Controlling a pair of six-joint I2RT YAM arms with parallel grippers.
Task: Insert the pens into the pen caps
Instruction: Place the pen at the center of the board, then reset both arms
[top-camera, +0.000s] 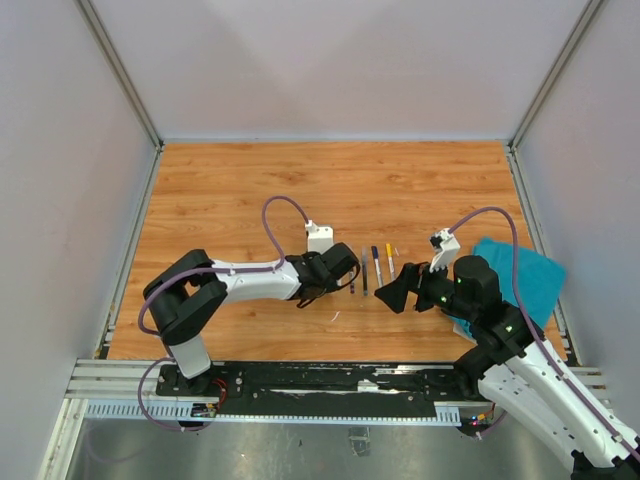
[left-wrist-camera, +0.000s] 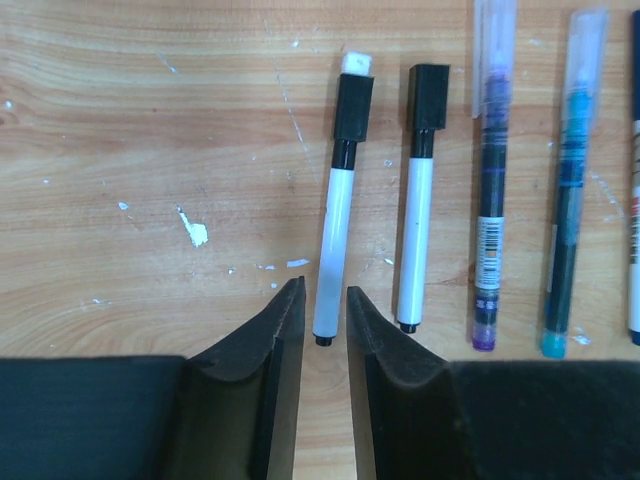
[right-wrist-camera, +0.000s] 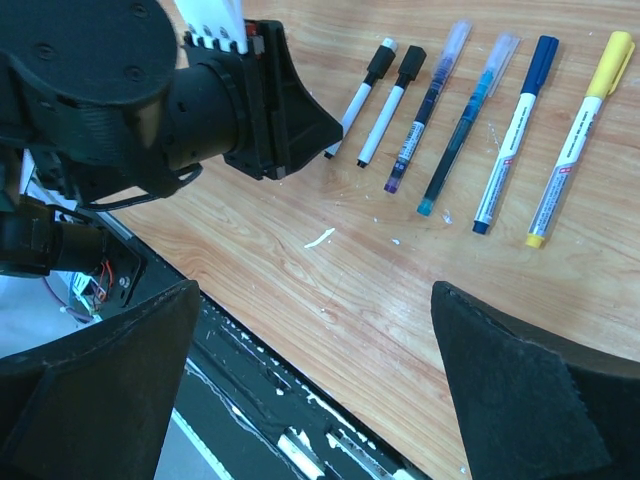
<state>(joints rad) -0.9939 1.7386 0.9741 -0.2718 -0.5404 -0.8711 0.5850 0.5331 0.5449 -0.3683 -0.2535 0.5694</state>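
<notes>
Six pens (right-wrist-camera: 465, 125) in one row, counting across: two white markers (right-wrist-camera: 350, 110), one purple pen (right-wrist-camera: 425, 110), one teal pen, one blue-capped pen (right-wrist-camera: 512, 135), one yellow-capped pen (right-wrist-camera: 577, 140). Six caps, one per pen: two black caps (right-wrist-camera: 381, 58), two clear caps (right-wrist-camera: 452, 45), one blue, one yellow. One white scrap (right-wrist-camera: 320, 238). One teal cloth (top-camera: 520, 275).

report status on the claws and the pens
Left claw open, straddling tail of leftmost white pen. Right claw open, empty. Six pens in a row, all look capped. White scrap lies clear of them.
</notes>
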